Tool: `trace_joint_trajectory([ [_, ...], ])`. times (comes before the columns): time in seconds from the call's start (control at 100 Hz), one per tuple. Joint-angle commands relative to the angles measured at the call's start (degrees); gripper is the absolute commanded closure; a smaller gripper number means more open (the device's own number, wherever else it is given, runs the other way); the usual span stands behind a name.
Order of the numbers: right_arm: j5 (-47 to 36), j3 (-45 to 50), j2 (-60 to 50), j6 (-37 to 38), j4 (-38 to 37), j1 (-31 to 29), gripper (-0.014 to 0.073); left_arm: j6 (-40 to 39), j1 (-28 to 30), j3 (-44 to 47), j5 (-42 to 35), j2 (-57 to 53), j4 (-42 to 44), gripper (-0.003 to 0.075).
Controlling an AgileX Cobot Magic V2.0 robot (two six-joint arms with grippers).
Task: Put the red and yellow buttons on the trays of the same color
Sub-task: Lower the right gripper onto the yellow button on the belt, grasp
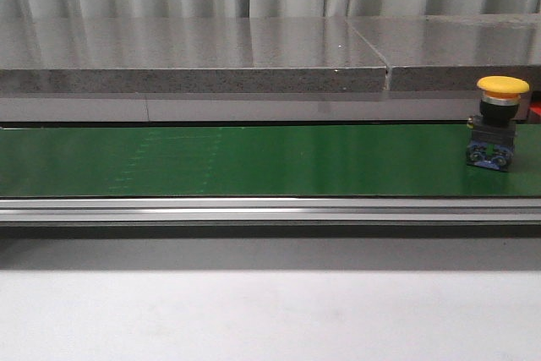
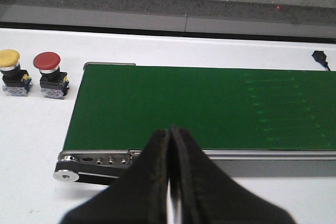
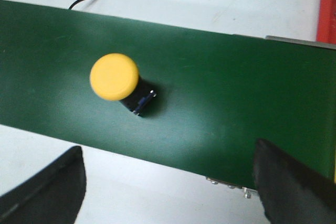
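I was watching a yellow button standing upright on the green conveyor belt, close to the belt's right end in the front view. Its round yellow cap sat on a dark stem over a blue base, so its long axis ran straight up from the belt.

The right tool hung above it, released, with its two dark fingers spread wide apart. In the right wrist view the button lay on the belt ahead of the fingertips and off towards one finger, not centred in the gap. Nothing touched it. I judged the right arm by far the nearer, and that the pick turned on bringing the open gap forward and across until the cap sat between the fingers, then coming straight down along the stem.

The left tool was clenched, fingers pressed together with nothing between them, over the near edge of the belt at its left end. Just off that end, on the white desk, stood another yellow button and a red button side by side, close but apart.

I could see no tray clearly; a red strip showed at the frame edge beyond the belt's end.
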Motion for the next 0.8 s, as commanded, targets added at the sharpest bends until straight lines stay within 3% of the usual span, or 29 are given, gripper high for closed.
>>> trace_joint_trajectory([
  [0.0,-1.13,-1.24,0.87,-1.98,1.6,1.45,-0.0041,0.14,-0.32,-1.53,-3.82,0.31,-0.37,0.0739],
  [0.26,-3.45,-1.24,7.57,-3.23,1.6,6.07,-0.0041,0.14,-0.32,-1.53,-3.82,0.31,-0.37,0.0739],
  [0.79,-16.33,-1.24,17.23,-3.18,1.65,6.53,-0.0032,0.14,-0.32,-1.53,-3.82,0.31,-0.37,0.0739],
])
